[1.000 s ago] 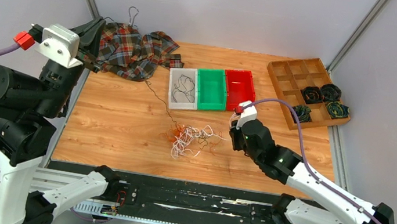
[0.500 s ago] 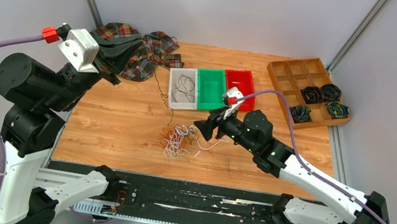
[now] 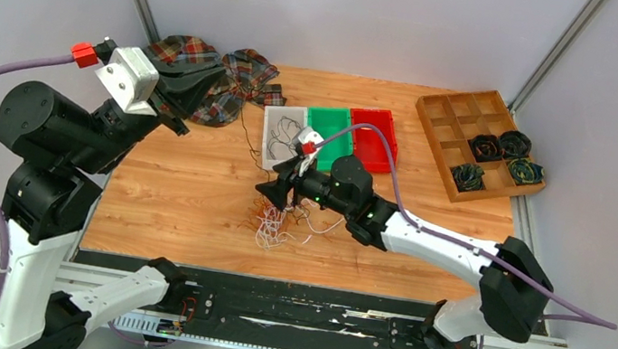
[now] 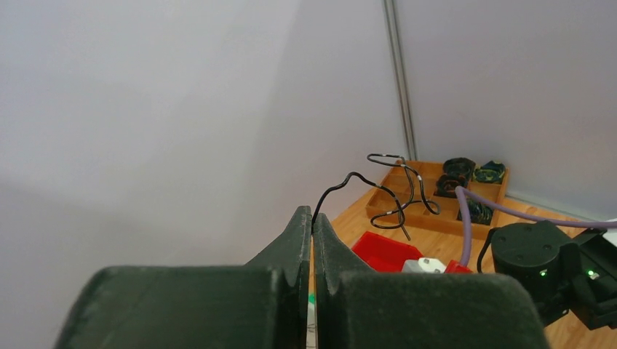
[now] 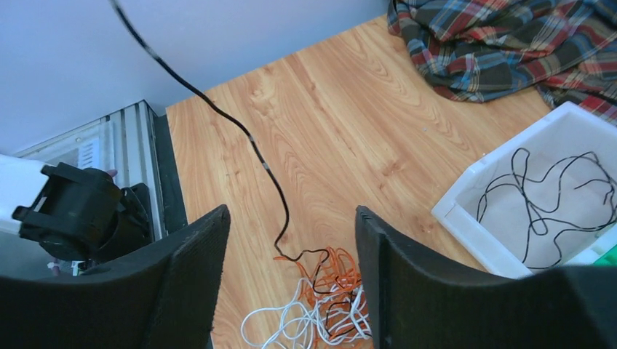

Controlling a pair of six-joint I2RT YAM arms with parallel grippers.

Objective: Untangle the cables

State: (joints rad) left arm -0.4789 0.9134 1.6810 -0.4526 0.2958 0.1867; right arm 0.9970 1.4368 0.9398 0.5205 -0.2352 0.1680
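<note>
The cables [image 3: 283, 217] lie as a small bunch of orange, white and black strands on the wooden table [image 3: 175, 192]. The bunch also shows in the right wrist view [image 5: 342, 302]. My left gripper [image 3: 209, 83] is raised at the far left and shut on a black cable [image 4: 378, 189], whose loose curled end sticks out past the fingertips [image 4: 300, 218]. That black cable [image 5: 247, 134] hangs slack down into the bunch. My right gripper [image 5: 291, 211] is open and empty, hovering well above the bunch's far-left side [image 3: 271, 192].
A white bin [image 3: 266, 137] holding loose black cables, a green bin [image 3: 329, 136] and a red bin [image 3: 375, 134] stand side by side behind the bunch. A plaid cloth [image 3: 241, 78] lies at the back left. A wooden divided tray [image 3: 455, 113] with dark coils sits at the back right.
My right arm has swung left from the bunch's right side to over it. My left gripper has moved right holding the black cable. The bunch has slid slightly left.
</note>
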